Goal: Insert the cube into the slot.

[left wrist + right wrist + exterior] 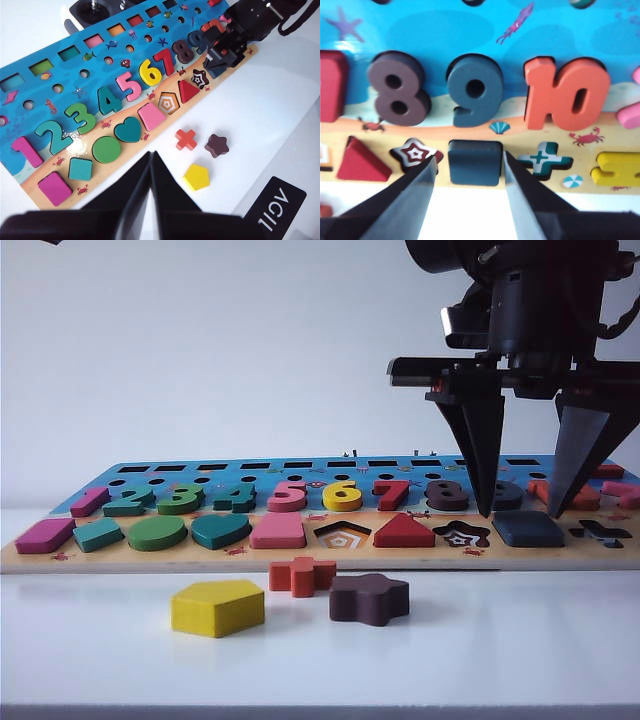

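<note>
While right gripper [468,167] straddles, navy cube [474,162] apparently seated; left gripper [151,172] closed.

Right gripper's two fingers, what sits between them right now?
The cube, seated in its slot, sits between the open right gripper fingers, untouched; the right wrist view shows it.

My right gripper [521,512] stands over the puzzle board [180,558] with its fingers spread, one on each side of the cube [474,162], and I see a gap between each fingertip and the block's edges. Number 9 [473,95] crowds the far side of the cube. On the bare table in front of the board, the yellow pentagon [217,607], red cross [301,575] and brown star [369,598] lie out of the way. My left gripper [151,159] hangs closed, well off to the left, above open table.
</note>
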Robot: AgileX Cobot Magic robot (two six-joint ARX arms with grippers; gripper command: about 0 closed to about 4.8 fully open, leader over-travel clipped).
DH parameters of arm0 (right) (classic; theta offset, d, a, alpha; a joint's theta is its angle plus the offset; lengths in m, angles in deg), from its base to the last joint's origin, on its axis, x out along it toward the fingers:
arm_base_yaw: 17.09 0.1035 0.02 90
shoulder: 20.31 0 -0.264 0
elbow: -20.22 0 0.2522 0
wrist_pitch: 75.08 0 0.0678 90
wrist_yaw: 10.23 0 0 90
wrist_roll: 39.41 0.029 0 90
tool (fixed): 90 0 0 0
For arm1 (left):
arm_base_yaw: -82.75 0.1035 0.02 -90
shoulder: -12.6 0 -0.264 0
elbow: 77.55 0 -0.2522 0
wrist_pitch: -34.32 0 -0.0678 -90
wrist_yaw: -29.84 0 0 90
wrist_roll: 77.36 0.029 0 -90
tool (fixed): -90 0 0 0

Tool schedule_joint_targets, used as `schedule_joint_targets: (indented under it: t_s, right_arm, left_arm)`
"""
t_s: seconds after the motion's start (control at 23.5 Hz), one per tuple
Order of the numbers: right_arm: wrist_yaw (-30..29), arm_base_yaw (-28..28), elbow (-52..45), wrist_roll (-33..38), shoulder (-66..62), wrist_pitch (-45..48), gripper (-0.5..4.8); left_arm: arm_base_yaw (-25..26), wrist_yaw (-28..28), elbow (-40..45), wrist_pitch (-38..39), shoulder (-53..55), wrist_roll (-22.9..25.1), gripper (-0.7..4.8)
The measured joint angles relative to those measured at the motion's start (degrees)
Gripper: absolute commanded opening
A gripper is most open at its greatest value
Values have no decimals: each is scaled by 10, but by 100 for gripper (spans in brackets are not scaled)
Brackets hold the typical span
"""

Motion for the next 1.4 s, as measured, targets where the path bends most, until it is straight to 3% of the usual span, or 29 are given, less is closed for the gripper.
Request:
schedule_joint_targets:
  t_s: [0.26,0.6,0.94,1.4]
  right_arm:
    - [5,0,0,0,43,-1,250]
    - [-6,0,0,-6,167,-10,106]
    - [0,0,0,-76,284,48,2]
    - [39,0,-17,-234,350,125,-6]
  left_arm:
    - [0,0,0,0,0,0,7]
    - [0,0,0,0,0,0,7]
    - [0,0,0,0,0,0,7]
    - [0,0,0,0,0,0,7]
